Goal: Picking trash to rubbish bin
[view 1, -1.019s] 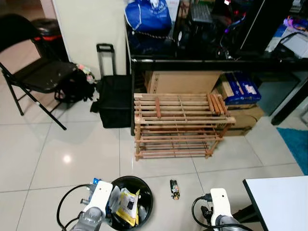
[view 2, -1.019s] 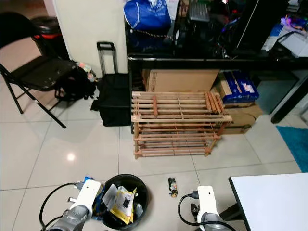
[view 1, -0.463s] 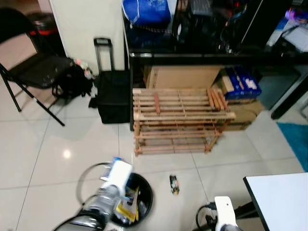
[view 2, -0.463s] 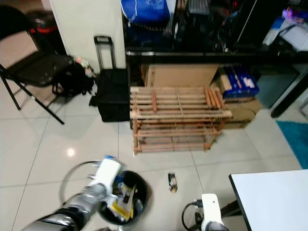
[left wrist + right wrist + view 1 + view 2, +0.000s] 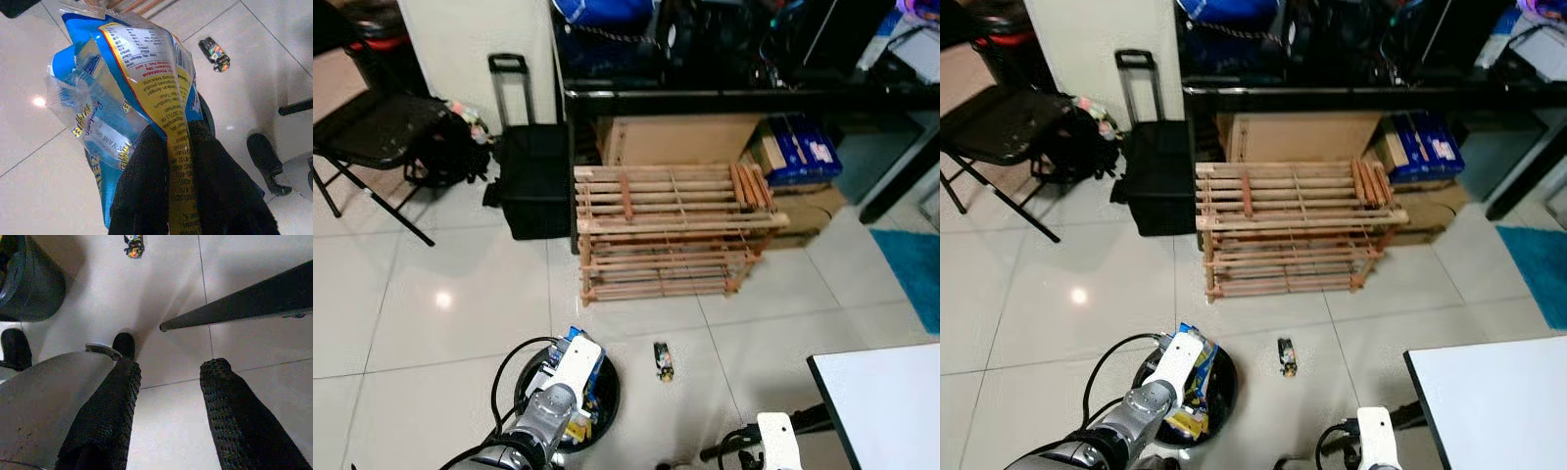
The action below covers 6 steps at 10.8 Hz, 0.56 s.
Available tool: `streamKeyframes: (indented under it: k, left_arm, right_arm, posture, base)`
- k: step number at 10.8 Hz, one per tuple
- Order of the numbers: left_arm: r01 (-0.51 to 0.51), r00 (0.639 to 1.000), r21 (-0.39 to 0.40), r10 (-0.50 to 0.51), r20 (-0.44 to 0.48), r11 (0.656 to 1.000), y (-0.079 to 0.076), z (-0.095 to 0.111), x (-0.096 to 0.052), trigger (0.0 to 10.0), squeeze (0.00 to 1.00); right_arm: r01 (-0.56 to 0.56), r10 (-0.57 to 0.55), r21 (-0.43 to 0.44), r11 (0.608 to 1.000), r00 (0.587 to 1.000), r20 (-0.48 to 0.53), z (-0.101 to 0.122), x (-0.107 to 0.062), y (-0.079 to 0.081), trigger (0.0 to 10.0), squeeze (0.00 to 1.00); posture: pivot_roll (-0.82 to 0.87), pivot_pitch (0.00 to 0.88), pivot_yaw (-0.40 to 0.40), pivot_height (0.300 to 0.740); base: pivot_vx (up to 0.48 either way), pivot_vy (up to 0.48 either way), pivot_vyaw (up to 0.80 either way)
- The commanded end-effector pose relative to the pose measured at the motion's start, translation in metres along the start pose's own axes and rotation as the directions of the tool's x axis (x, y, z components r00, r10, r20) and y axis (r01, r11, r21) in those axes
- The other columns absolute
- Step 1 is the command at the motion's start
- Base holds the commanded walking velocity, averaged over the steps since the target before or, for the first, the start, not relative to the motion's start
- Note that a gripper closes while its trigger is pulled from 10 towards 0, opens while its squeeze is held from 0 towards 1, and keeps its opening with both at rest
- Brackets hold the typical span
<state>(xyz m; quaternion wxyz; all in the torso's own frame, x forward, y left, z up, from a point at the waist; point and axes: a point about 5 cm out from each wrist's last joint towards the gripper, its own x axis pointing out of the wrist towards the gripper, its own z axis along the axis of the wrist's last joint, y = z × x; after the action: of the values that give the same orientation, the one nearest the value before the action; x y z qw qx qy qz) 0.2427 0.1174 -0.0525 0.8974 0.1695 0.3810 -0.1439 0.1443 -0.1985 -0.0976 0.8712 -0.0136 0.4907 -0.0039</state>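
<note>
My left gripper (image 5: pixel 175 144) is shut on a crumpled blue and yellow snack wrapper (image 5: pixel 132 83). It holds the wrapper (image 5: pixel 1197 364) over the round black rubbish bin (image 5: pixel 607 399), which has other wrappers inside. A small dark piece of trash (image 5: pixel 662 359) lies on the white tiles just right of the bin, and it also shows in the left wrist view as the same trash (image 5: pixel 215 54). My right gripper (image 5: pixel 171 367) hangs low by the robot's side with its fingers open and empty above the tiles.
A wooden slatted rack (image 5: pixel 671 230) stands ahead, in front of a black desk with cardboard boxes (image 5: pixel 680 142) under it. A black trolley case (image 5: pixel 533 176) and a folding chair (image 5: pixel 372 127) are at the left. A white table corner (image 5: pixel 886 401) is at the lower right.
My left arm has swung from the bin's left side to over the bin, still gripping the wrapper. The camera has shifted a little, and the right arm hangs as before.
</note>
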Motion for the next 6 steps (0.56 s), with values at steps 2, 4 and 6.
streamKeyframes:
  k: [2, 4, 6]
  left_arm:
    - [0.016, 1.0, 0.008, -0.016, -0.014, 1.0, -0.0036, -0.004, -0.0005, 10.0, 1.0]
    - [0.015, 1.0, 0.01, -0.015, -0.01, 1.0, -0.0027, -0.0025, -0.0003, 10.0, 1.0]
    - [0.018, 1.0, 0.015, -0.018, -0.005, 1.0, -0.0031, -0.0008, 0.0, 10.0, 1.0]
  right_arm:
    - [0.006, -0.006, 0.008, 1.0, 1.0, 0.001, -0.0013, -0.0005, -0.0012, 10.0, 0.0]
    - [0.004, -0.004, 0.009, 1.0, 1.0, 0.004, 0.0002, 0.0, -0.0002, 10.0, 0.0]
    - [0.007, -0.007, 0.008, 1.0, 1.0, 0.01, 0.002, 0.0002, -0.0012, 10.0, 0.0]
  posture:
    - [-0.09, 0.136, -0.083, 0.74]
    - [-0.09, 0.13, -0.083, 0.74]
    - [-0.09, 0.13, -0.084, 0.74]
  base:
    - [0.0, 0.0, 0.0]
    - [0.0, 0.0, 0.0]
    - [0.0, 0.0, 0.0]
